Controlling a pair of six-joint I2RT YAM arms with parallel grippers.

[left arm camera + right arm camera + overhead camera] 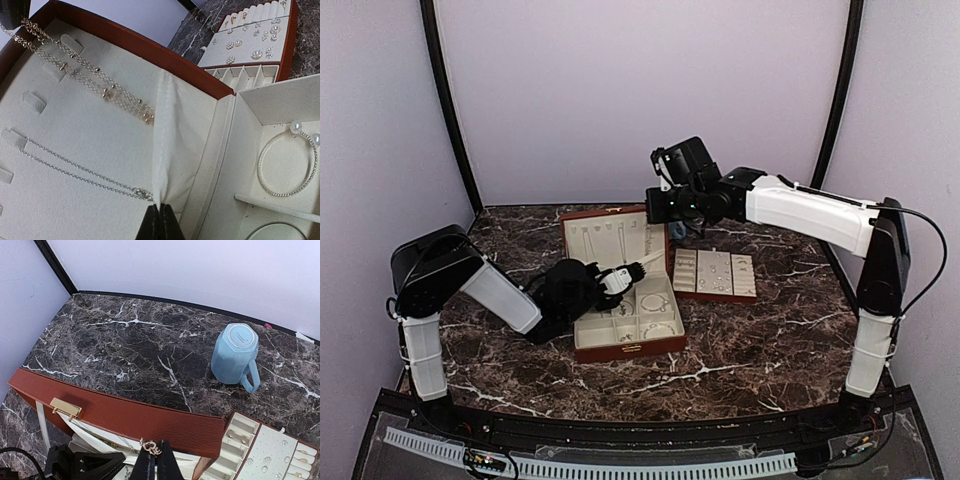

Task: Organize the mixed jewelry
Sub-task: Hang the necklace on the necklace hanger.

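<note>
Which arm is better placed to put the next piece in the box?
Probably right: its jaws are shut on a gold beaded chain above the box lid. The left jaws are shut beside a chain.

The bunched end of a gold beaded chain sits pinched at the tips of the right gripper [156, 454]. A thin silver chain [141, 194] ends just left of the closed left gripper [160, 209] and hangs from a hook on the upright lid. Farther up-left, the gold beaded chain [105, 92] hangs in front of the lid. Right of that gripper a sparkly bangle [260, 167] with pearl ends lies flat. Far ahead-right, tiny studs [256, 53] sit in rows.
</note>
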